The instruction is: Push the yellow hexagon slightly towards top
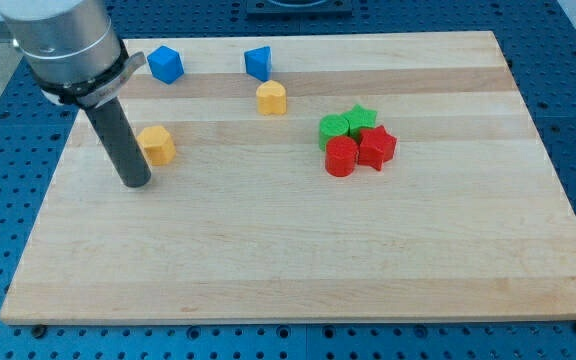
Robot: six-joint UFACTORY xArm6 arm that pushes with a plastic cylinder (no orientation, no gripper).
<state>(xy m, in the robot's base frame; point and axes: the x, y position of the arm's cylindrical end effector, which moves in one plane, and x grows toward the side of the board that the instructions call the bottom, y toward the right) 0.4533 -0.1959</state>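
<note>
The yellow hexagon (156,144) lies on the wooden board (298,250) at the view's left. My tip (134,184) rests on the board just below and slightly left of the hexagon, close to it; I cannot tell if they touch. The dark rod rises up and to the left from the tip.
A yellow heart-like block (271,97) lies up and right of the hexagon. A blue cube (165,64) and a second blue block (258,62) sit near the top edge. A green cylinder (333,128), green star (360,119), red cylinder (341,157) and red star (376,147) cluster at centre right.
</note>
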